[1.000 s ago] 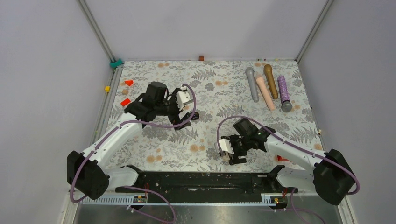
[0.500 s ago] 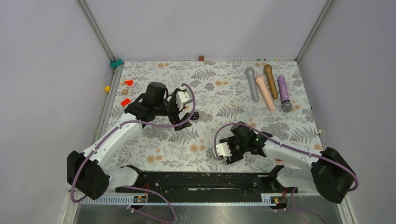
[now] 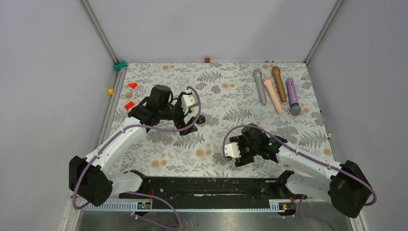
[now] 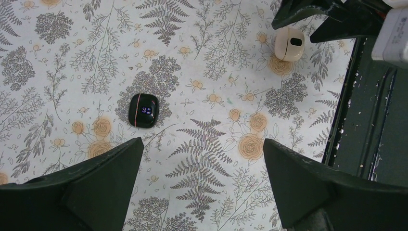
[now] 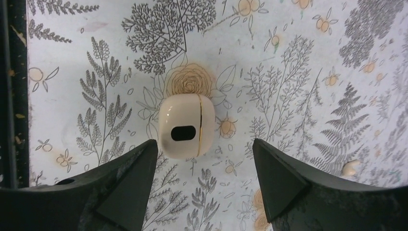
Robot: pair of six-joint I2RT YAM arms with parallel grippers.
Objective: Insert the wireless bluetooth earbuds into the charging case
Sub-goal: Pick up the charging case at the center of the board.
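The charging case [image 5: 186, 126] is cream, with a gold seam and a dark oval opening. It lies on the floral mat just ahead of my right gripper [image 5: 205, 140], near its left finger. The right gripper is open, empty and not touching the case. The case also shows far off in the left wrist view [image 4: 289, 44]. My left gripper [image 4: 202, 140] is open and empty above bare mat. I cannot make out the earbuds for sure; a tiny pale piece [image 5: 350, 168] lies on the mat to the right. In the top view the left gripper [image 3: 191, 121] and right gripper [image 3: 236, 156] are apart.
A small black case [image 4: 143, 110] with a lit display lies ahead of my left finger. Four long cylinders, grey [image 3: 260, 86], pale pink [image 3: 273, 95], brown [image 3: 278, 83] and purple [image 3: 293, 95], lie at the back right. Red pieces [image 3: 129, 105] lie at the left. The black rail [image 3: 207, 185] runs along the near edge.
My right arm has shifted a little, with its gripper swinging slightly left and then back right, still moving. The left arm has not moved.
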